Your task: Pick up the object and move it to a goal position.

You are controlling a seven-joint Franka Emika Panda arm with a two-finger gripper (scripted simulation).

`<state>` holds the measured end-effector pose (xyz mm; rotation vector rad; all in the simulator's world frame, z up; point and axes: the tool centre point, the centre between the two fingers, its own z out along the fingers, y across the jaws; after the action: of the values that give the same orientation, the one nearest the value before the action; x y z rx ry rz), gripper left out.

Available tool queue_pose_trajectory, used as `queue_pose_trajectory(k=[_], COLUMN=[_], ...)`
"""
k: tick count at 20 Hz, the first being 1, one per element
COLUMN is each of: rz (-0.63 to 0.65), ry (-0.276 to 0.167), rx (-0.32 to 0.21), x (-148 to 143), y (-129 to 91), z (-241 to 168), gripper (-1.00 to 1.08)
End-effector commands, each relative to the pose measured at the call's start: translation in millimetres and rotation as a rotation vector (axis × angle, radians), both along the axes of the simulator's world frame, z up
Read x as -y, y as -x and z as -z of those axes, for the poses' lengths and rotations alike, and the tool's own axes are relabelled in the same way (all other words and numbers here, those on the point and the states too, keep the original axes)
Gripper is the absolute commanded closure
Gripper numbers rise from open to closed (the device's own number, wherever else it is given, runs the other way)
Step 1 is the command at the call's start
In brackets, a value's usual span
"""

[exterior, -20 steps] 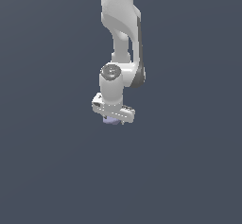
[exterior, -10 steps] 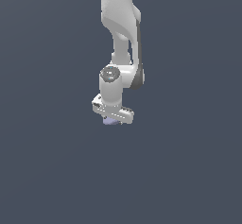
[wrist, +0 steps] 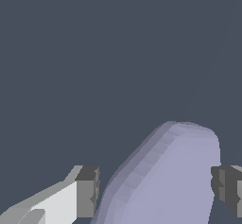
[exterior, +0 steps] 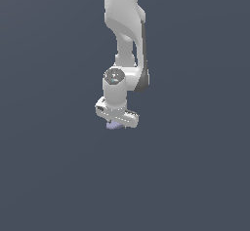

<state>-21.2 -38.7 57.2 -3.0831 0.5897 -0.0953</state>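
Note:
The object (wrist: pixel 170 180), a pale lavender solid with a rounded, tapered end, fills the space between my two fingers in the wrist view. One dark pad (wrist: pixel 87 192) meets its edge low down, and the other pad (wrist: pixel 227 190) presses its opposite side. My gripper (wrist: pixel 156 192) is shut on the object. In the exterior view only a small lavender sliver of the object (exterior: pixel 113 125) shows under the white hand (exterior: pixel 117 113). The fingers themselves are hidden there.
A plain dark grey-blue background surrounds the arm (exterior: pixel 124 25) in both views, with no other objects, edges or goal marker in sight.
The hand sank very slightly after the first frame and has since held still. The object stays under the hand.

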Motion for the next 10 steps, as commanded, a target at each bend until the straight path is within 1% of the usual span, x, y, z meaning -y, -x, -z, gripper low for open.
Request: queue_pose_trajectory(k=[1,6,10], rz=[0.0,-0.001,-0.002], ry=[0.0,-0.001,-0.001], rx=[-0.006,-0.008,-0.013], x=[0,-3,-7], y=[2,3,4], z=[2,-7,-25], gripper=[1.08,1.08,1.08])
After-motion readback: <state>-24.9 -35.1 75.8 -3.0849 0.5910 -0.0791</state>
